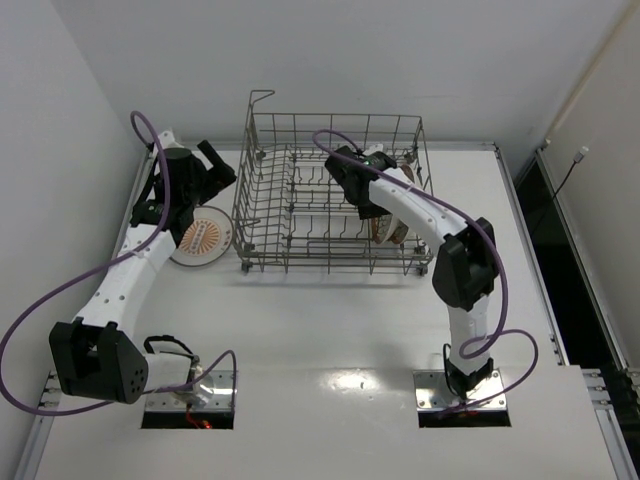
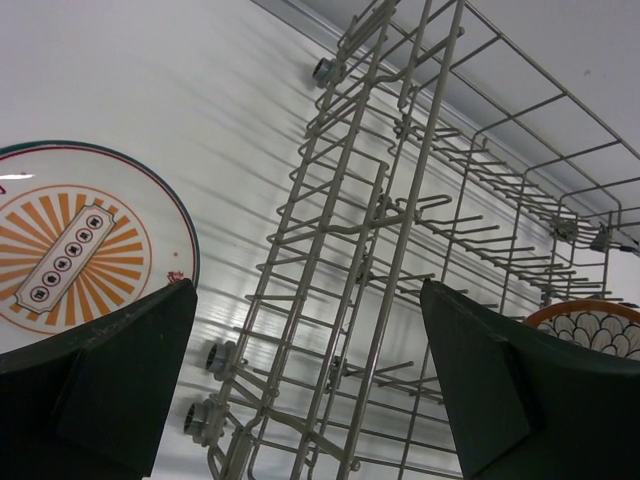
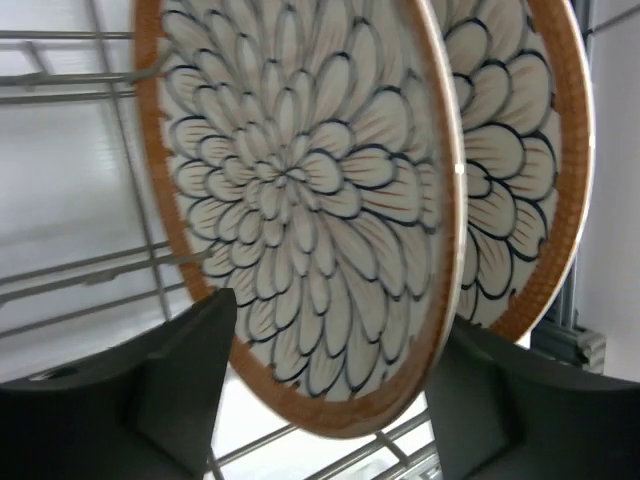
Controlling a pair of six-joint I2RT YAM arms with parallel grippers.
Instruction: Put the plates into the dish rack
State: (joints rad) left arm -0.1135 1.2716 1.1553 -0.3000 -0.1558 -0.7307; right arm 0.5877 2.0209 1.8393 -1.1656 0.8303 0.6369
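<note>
Wrist views split: right shows petal plates [image 3: 300, 200], left shows sunburst plate [image 2: 80, 250].

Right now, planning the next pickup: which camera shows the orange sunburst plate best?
The left wrist view: the sunburst plate fills the left side, pattern sharp, lying flat beside the dish rack, though cropped. The top external view shows it small, partly under the left arm. The right wrist view misses it.

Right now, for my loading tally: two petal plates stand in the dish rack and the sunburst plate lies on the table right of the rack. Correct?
No: the sunburst plate lies on the table left of the dish rack, as the top view shows. The rest holds.
</note>
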